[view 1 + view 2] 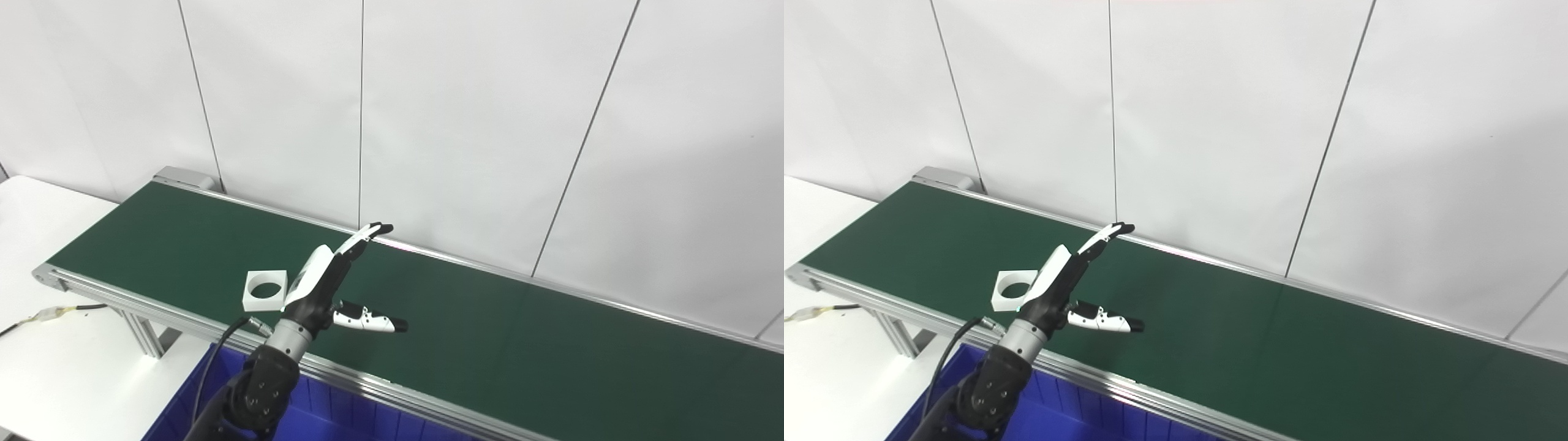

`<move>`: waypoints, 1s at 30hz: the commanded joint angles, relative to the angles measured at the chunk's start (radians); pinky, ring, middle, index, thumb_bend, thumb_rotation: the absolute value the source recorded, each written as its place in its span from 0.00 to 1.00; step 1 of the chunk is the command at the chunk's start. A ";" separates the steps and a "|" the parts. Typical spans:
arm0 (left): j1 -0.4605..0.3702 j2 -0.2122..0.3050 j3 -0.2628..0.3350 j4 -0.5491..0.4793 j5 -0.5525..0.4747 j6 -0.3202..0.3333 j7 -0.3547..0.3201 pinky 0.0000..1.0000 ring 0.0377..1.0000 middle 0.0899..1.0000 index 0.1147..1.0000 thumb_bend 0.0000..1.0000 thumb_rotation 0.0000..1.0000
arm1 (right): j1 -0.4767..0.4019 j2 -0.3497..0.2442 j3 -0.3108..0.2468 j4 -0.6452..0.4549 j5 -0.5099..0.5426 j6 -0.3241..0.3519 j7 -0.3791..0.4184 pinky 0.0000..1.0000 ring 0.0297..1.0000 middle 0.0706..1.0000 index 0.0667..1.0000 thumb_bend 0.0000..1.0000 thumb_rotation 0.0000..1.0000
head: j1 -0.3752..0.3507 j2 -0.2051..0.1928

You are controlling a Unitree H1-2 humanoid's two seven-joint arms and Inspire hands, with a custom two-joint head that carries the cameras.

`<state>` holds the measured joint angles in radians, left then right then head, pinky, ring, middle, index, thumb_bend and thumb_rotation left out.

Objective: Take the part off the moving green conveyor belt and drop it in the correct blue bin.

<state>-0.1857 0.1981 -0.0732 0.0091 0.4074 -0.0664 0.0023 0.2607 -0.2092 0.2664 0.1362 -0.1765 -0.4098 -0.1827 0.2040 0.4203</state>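
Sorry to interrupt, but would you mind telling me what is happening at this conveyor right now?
A humanoid robot is reaching over the green conveyor belt with its left hand, fingers spread open and holding nothing. A white square part with a round hole lies flat on the belt just beside that hand, on its left in the picture, not yet grasped. A blue bin sits below the belt's near edge. The right hand is out of view.
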 commanded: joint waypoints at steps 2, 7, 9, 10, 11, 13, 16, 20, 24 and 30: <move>-0.052 0.018 0.012 -0.031 0.011 0.041 -0.004 0.93 0.98 0.99 0.92 0.79 0.09 | -0.011 -0.001 0.000 -0.017 -0.004 -0.060 -0.007 0.79 0.86 0.87 0.83 1.00 0.30 | 0.000 0.000; -0.076 0.038 0.016 -0.022 0.046 0.115 -0.012 0.91 0.98 1.00 0.94 0.79 0.03 | -0.011 0.001 -0.001 -0.015 0.005 -0.060 -0.004 0.80 0.86 0.87 0.83 1.00 0.30 | 0.002 -0.002; -0.085 0.049 0.016 -0.019 0.050 0.137 -0.019 0.92 0.99 1.00 0.95 0.79 0.03 | -0.011 0.001 0.000 -0.013 -0.004 -0.060 -0.010 0.79 0.86 0.87 0.83 1.00 0.31 | 0.002 -0.002; -0.092 0.057 0.016 -0.017 0.055 0.154 -0.023 0.93 0.99 1.00 0.95 0.79 0.03 | -0.011 0.000 0.001 -0.015 -0.001 -0.060 -0.009 0.79 0.85 0.87 0.83 1.00 0.31 | 0.002 -0.002; -0.095 0.062 0.016 -0.015 0.058 0.166 -0.026 0.93 1.00 1.00 0.96 0.80 0.03 | -0.012 0.000 0.003 -0.016 0.002 -0.060 -0.007 0.80 0.86 0.87 0.83 1.00 0.32 | 0.005 -0.002; -0.106 0.079 0.017 -0.012 0.067 0.205 -0.037 0.94 1.00 1.00 0.97 0.83 0.03 | -0.011 0.003 0.002 -0.017 -0.004 -0.060 -0.009 0.80 0.86 0.87 0.83 1.00 0.34 | 0.004 -0.002; -0.116 0.105 0.011 -0.005 0.081 0.245 -0.052 0.95 1.00 1.00 0.99 0.86 0.05 | -0.012 0.004 0.004 -0.015 -0.006 -0.060 -0.013 0.80 0.86 0.87 0.83 1.00 0.34 | 0.005 -0.004; -0.126 0.141 -0.001 0.001 0.112 0.293 -0.072 0.98 1.00 1.00 1.00 0.89 0.08 | -0.010 0.007 0.002 -0.015 -0.001 -0.060 -0.008 0.80 0.87 0.87 0.83 1.00 0.35 | 0.006 -0.005; -0.137 0.168 -0.016 0.004 0.143 0.350 -0.099 1.00 1.00 1.00 0.98 0.91 0.11 | -0.008 0.008 0.003 -0.020 0.008 -0.060 -0.004 0.81 0.87 0.88 0.83 0.98 0.35 | 0.006 -0.006; -0.145 0.197 -0.026 0.045 0.166 0.361 -0.104 1.00 1.00 1.00 0.99 0.91 0.12 | -0.008 0.004 0.007 -0.023 -0.004 -0.060 -0.012 0.80 0.87 0.88 0.83 0.98 0.35 | 0.007 -0.006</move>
<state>-0.2855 0.3657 -0.1004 0.0618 0.5536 0.2879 -0.1119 0.2553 -0.2049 0.2732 0.1373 -0.1768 -0.4098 -0.1828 0.2117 0.4142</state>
